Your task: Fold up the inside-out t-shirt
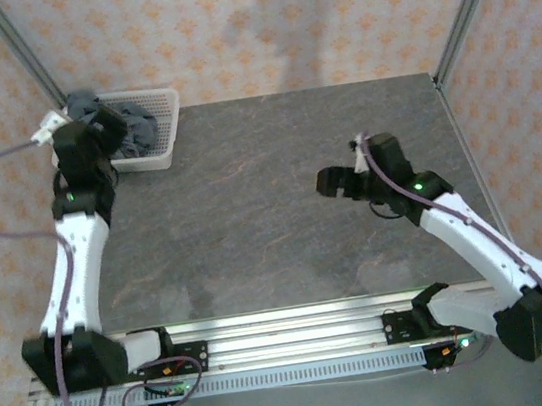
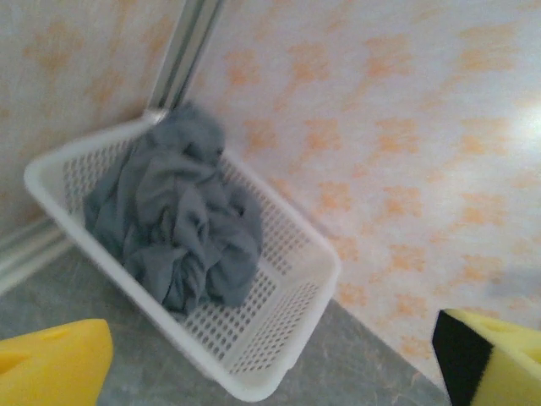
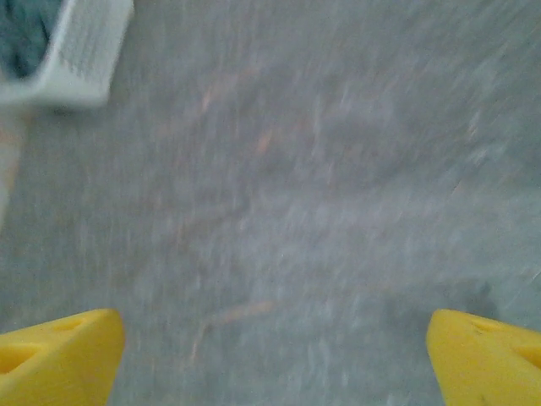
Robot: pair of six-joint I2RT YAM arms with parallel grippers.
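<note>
A slate-grey t-shirt (image 2: 173, 228) lies crumpled in a heap inside a white basket (image 2: 279, 338), not spread out. The left wrist view shows it closest: soft cloth bunched into deep folds, filling the end of the basket nearest the corner post (image 2: 190, 51) and rising above the rim there, while the basket's other end shows its bare, perforated floor. From above, the t-shirt (image 1: 139, 129) is a dark lump in the basket (image 1: 167, 127), which sits at the far left corner of the surface (image 1: 272, 213) close to the wall.

The top view also shows what the wrist views cannot – how the arms are placed. The left arm (image 1: 72, 261) reaches up to the basket, its head beside the near left rim. The right arm (image 1: 467, 231) bends in over the right middle of the surface, well apart from the basket.

In the left wrist view the left jaws are wide open, one yellow finger (image 2: 51, 364) at each lower corner, nothing between them. The right wrist view is blurred; the right jaws are also wide apart, yellow fingers (image 3: 55, 355) at the bottom corners above bare surface, with a corner of the basket (image 3: 84, 51) at upper left.

The surface is dark grey with a stone-like grain. Pale wallpaper (image 1: 256, 23) with small orange motifs stands behind it – framed by slanting metal posts.
</note>
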